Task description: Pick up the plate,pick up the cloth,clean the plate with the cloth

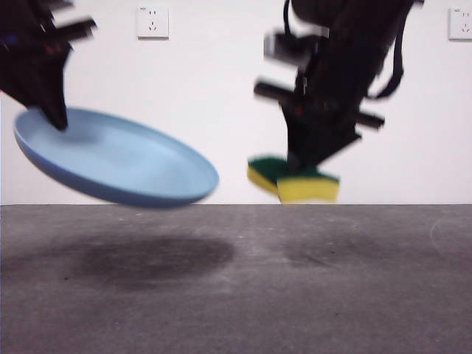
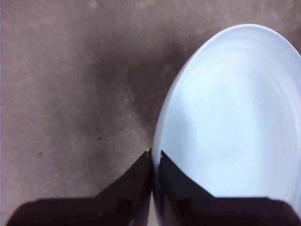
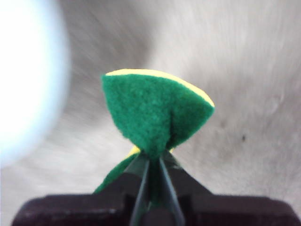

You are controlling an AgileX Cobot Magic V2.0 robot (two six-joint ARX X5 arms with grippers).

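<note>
**Both items lifted; wiping not yet begun**

Left gripper (image 2: 153, 157): fingers closed tight on the rim of the plate (image 1: 118, 158), which hangs tilted in the air above the tabletop (image 1: 236, 295), toward its left edge. Right gripper (image 3: 153, 162): fingers pinched on the cloth (image 1: 293, 179), a yellow-and-green sponge squeezed at its middle, also aloft and well apart from the plate. Judged step: bringing the two together. Next move calls for carrying the sponge across onto the plate's upper face.

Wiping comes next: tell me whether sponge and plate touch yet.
Apart. The front view shows bare wall between the plate and the sponge.
</note>
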